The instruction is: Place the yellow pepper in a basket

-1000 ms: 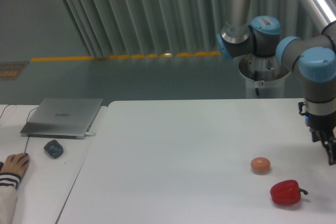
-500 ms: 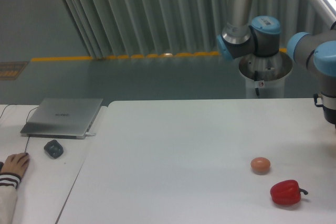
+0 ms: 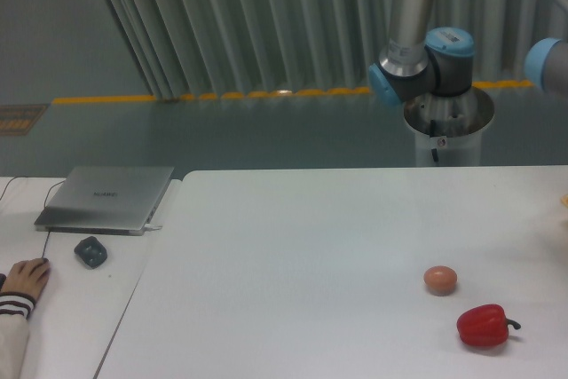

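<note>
End effector out of frame past the right edge, far above and right of the red pepper (image 3: 484, 326); cannot tell whether fingers apart or together, or clamped on anything. Yellow pepper nowhere to be made out with certainty. Only a tiny yellowish sliver (image 3: 564, 201) at the right edge, above and right of the red pepper, too small and too cut off to identify. No basket to be seen either.

Of the arm (image 3: 415, 33), only part visible: a grey upright link rising out of the top edge, a blue-capped elbow joint well above the red pepper, and a second blue joint (image 3: 550, 63) cut by the right edge. Wrist and everything below it hidden beyond the frame. Pale round pedestal (image 3: 448, 135) behind the worktop (image 3: 302, 255), straight up from the red pepper.

Red pepper lying on its side near the front right corner of the worktop, dark stem pointing right. Small orange-brown ball (image 3: 440, 280) just up and left of the red pepper, close but not touching.

Far left of the red pepper, on a separate surface: closed grey laptop (image 3: 106, 197), dark mouse (image 3: 90, 251), and a person's hand (image 3: 27, 278) resting flat, sleeve cut by the left edge.

Compared with a second ago: wrist and end effector, then hanging just above and right of the red pepper, now gone off to the right; red pepper and ball unmoved.
</note>
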You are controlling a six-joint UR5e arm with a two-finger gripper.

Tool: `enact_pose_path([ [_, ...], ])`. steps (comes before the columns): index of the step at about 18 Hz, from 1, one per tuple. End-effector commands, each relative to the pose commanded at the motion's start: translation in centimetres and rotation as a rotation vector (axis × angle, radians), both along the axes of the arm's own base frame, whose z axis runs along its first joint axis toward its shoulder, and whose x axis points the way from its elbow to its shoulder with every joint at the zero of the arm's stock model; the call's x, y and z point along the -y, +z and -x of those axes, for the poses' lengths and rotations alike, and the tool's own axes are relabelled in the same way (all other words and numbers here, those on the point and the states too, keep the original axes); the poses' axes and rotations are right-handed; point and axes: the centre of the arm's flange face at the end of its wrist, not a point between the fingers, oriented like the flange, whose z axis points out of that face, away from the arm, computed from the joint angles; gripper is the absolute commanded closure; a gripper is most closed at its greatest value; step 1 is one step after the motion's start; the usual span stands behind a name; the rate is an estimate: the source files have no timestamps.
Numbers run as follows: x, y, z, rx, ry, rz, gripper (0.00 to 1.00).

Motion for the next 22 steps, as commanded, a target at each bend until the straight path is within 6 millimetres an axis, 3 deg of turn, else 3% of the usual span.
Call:
enact_pose_path([
  [5, 0.0, -0.3, 0.7, 0.017, 0.234, -0.155, 0.00],
  [9, 1.3, -0.7, 1.6, 0.083, 0.268, -0.246, 0.00],
  [16, 3.7, -1.7, 2.8, 0.111, 0.245, -0.246, 0.00],
  [22, 6.3, -4.1, 3.5, 0.195, 0.289, -0.220, 0.00],
])
